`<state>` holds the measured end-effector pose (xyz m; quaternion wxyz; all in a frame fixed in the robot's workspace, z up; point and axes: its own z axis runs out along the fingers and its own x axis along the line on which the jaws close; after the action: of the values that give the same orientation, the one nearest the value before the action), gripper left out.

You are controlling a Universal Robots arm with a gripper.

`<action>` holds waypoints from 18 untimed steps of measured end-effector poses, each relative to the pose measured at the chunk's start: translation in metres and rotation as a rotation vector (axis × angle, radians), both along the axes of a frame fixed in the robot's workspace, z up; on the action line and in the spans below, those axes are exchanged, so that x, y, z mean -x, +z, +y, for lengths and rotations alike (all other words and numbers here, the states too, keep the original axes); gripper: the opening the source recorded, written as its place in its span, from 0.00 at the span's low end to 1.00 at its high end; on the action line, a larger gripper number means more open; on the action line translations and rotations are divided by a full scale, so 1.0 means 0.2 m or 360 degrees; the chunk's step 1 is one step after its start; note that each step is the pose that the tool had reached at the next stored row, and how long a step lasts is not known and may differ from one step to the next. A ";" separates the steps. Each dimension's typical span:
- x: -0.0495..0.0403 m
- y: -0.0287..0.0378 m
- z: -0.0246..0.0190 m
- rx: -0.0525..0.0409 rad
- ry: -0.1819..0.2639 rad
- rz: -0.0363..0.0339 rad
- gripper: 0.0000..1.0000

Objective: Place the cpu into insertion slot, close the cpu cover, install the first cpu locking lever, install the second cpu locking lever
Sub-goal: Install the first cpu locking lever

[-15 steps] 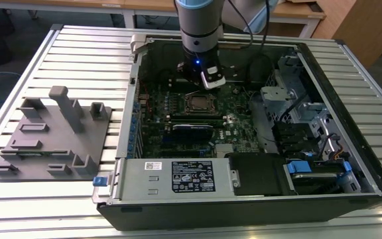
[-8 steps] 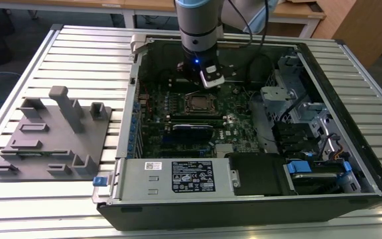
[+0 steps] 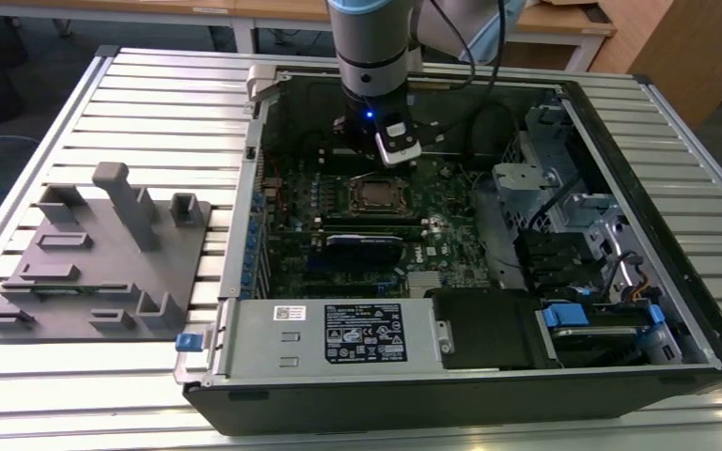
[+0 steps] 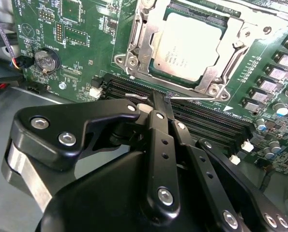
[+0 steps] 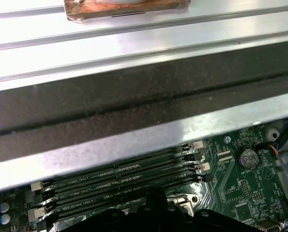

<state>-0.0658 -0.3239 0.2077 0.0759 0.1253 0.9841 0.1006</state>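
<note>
The cpu [image 4: 185, 46], a dull silver square chip, lies flat in the insertion slot [image 3: 374, 194] on the green board. The cpu cover [image 4: 139, 43], a shiny metal frame, lies down around the chip, which shows through its window. A thin wire locking lever [image 4: 197, 98] runs along the socket's edge beside the memory slots. My gripper [image 4: 160, 96] is shut, its black fingertips pressed together right at that lever; I cannot tell if they pinch it. In the exterior view the gripper [image 3: 393, 155] hangs just behind the socket, inside the open case.
Long black memory slots [image 4: 206, 125] lie between the gripper and the socket. A coin battery [image 4: 46, 60] sits on the board. The case wall [image 5: 134, 140] stands close by. A drive cage [image 3: 549, 188], a power supply [image 3: 336, 334] and a grey fixture [image 3: 98, 254] are also here.
</note>
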 end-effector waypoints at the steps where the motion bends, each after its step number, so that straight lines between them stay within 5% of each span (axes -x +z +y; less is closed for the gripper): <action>1: 0.000 0.000 0.000 0.0000 0.0000 0.0000 0.10; 18: 0.000 0.000 -0.010 -0.0040 0.0000 0.0000 0.10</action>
<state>-0.0658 -0.3260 0.2076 0.0744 0.1262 0.9827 0.1129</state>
